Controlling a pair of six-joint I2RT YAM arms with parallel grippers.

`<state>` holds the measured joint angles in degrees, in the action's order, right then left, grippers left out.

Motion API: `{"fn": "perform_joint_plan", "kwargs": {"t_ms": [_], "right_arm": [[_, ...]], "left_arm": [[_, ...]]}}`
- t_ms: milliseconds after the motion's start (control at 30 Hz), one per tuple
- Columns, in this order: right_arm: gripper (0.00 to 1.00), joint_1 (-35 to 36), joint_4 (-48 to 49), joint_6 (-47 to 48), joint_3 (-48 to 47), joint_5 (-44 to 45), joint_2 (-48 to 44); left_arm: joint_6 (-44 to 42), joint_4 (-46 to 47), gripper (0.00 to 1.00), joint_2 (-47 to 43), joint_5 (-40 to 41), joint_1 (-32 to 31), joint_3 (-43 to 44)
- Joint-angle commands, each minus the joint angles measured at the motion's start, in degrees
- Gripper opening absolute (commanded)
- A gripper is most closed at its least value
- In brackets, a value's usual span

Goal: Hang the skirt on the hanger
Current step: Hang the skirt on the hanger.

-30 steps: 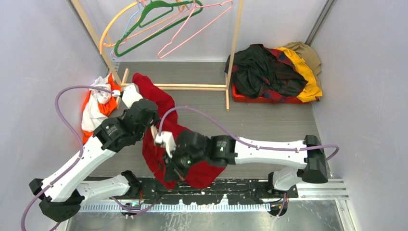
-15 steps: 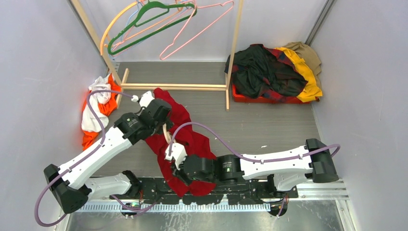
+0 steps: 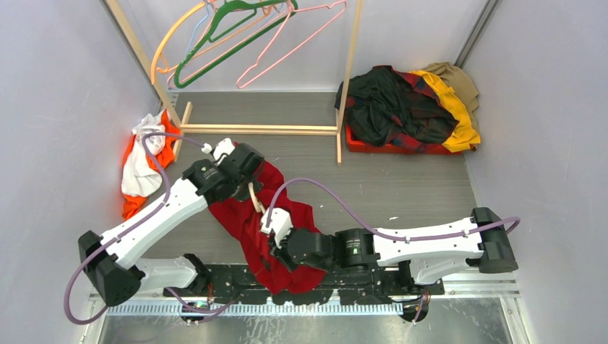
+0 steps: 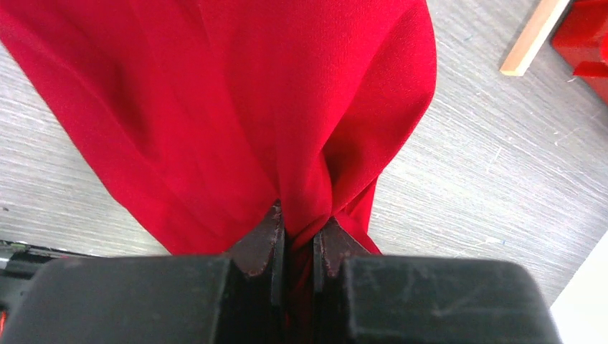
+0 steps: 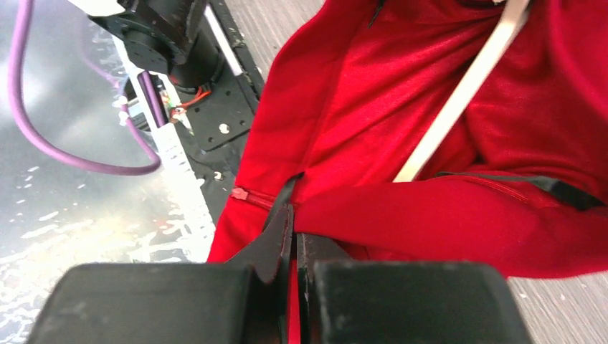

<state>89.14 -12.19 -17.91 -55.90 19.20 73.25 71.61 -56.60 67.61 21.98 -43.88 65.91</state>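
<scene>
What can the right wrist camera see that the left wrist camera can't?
Only the right wrist view shows the cream hanger resting against the fabric, and a purple cable looping over the shiny metal beside the arm bases. Only the left wrist view shows the end of a wooden rack foot on the grey floor. Both show the red skirt, and in each that arm's own gripper is pinched shut on a fold of it: the right gripper and the left gripper.

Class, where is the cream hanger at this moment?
Top view, left of centre: the hanger lies against the skirt, on the near side of the wooden rack.
</scene>
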Motion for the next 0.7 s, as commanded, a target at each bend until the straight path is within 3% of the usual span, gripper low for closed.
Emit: {"fn": "perform_joint_plan", "kwargs": {"t_ms": [0,167,300,400,500,667], "right_arm": [[0.06,-0.37,-2.81,0.59,0.39,7.9,-3.22],[0.06,-0.33,-5.4,-1.07,-1.25,10.81,-4.06],[0.01,-0.28,-14.88,-2.85,-7.89,16.41,-3.49],[0.01,-0.74,-16.55,-3.66,-10.39,14.33,-6.55],[0.02,-2.88,-24.81,-4.25,-17.76,9.28,-6.43],[0.08,-9.29,-36.1,-7.06,-23.55,12.55,-7.2]], "left_arm": [[3.18,-3.69,0.0,3.32,-4.98,-0.06,4.41],[5.41,-1.68,0.0,4.71,-6.35,-0.04,4.36],[4.83,-5.6,0.0,9.32,-3.56,0.03,7.84],[3.89,-6.26,0.0,9.93,0.19,0.29,10.2],[2.19,-6.21,0.0,9.48,3.74,0.32,15.44],[-0.27,-4.38,0.0,6.42,9.53,0.37,19.87]]}}
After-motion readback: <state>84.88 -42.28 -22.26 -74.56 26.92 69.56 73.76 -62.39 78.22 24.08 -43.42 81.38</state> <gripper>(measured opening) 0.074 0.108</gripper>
